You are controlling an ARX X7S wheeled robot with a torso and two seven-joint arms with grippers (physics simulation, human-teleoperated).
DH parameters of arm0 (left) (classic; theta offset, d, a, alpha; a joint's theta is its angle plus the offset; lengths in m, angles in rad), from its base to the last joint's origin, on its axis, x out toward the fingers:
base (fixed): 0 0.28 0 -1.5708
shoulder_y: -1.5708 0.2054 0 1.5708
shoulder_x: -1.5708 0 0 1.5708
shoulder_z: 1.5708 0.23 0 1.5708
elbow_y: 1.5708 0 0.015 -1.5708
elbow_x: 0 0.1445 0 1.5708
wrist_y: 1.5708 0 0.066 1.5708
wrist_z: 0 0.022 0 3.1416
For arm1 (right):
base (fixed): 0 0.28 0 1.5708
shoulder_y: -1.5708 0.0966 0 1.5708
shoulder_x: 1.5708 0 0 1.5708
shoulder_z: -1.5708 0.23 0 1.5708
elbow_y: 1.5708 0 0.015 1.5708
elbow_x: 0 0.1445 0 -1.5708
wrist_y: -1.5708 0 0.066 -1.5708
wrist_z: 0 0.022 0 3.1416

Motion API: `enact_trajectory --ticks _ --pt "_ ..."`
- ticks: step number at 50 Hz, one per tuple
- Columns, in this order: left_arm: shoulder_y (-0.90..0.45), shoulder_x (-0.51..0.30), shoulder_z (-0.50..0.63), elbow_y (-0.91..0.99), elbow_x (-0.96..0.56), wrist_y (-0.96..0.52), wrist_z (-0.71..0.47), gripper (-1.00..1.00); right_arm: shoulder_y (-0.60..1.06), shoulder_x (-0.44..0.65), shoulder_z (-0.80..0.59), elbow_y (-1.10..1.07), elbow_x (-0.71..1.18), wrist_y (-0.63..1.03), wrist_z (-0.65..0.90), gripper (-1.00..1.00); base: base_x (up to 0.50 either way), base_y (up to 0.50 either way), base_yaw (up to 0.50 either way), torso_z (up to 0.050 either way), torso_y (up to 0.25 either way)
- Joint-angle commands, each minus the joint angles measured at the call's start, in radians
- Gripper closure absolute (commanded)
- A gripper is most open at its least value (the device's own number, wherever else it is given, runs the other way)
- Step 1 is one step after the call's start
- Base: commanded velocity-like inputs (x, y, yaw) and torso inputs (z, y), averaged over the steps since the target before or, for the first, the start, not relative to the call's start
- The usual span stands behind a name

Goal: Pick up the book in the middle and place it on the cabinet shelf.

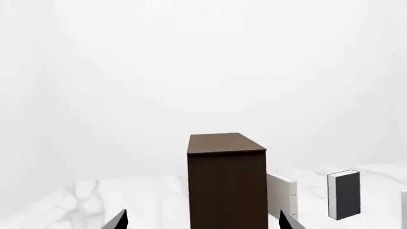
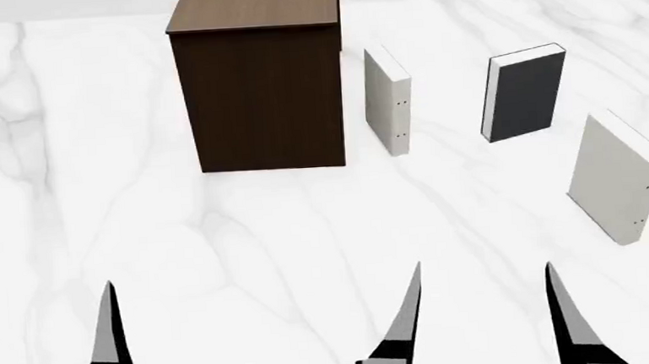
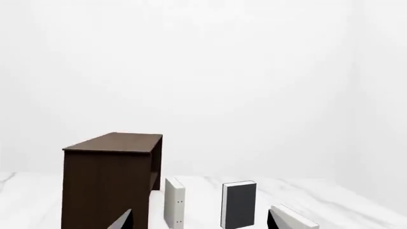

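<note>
- Standing upright on the white marble tabletop (image 2: 249, 237), the charcoal-grey book (image 2: 528, 92) shows its white page edges along one side and sits between two pale off-white books.
- One pale book (image 2: 387, 100) stands just beside the brown wood-grain cabinet (image 2: 260, 84), apart from it; the other pale book (image 2: 618, 177) stands nearer the robot and leans slightly.
- The grey book touches neither neighbour and is well apart from both grippers.
- The cabinet is a tall box with a flat overhanging top, at the far left of the row of books.
- The right gripper (image 2: 485, 320) hovers low at the near edge of the head view, its two dark fingers spread apart with nothing between them.
- The left gripper (image 2: 41, 347) likewise has its fingers apart and empty, one of them cut by the picture's edge.
- From the right wrist view the cabinet (image 3: 111, 181), a pale book (image 3: 174, 202) and the grey book (image 3: 240, 204) stand in a line ahead.
- From the left wrist view the cabinet (image 1: 227, 181) fills the centre, with the grey book (image 1: 344, 194) off to its right.
</note>
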Motion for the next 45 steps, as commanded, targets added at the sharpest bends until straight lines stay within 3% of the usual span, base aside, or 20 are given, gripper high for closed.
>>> enact_trajectory --ticks 1,4,45 --pt "-0.015 -0.016 0.021 0.227 0.019 -0.121 -0.033 -1.0 0.029 0.021 -0.039 -0.267 -0.031 0.17 0.01 -1.0 0.0 0.0 0.0 0.0 0.0" --pt "-0.021 -0.021 0.024 0.242 0.023 -0.134 -0.039 -1.0 0.032 0.026 -0.042 -0.274 -0.029 0.175 0.014 -1.0 0.0 0.0 0.0 0.0 0.0" --pt "-0.034 -0.067 0.06 0.293 -0.016 -0.162 -0.094 -1.0 0.046 0.061 -0.102 -0.263 -0.024 0.2 0.067 -1.0 0.5 0.0 0.0 0.0 0.0"
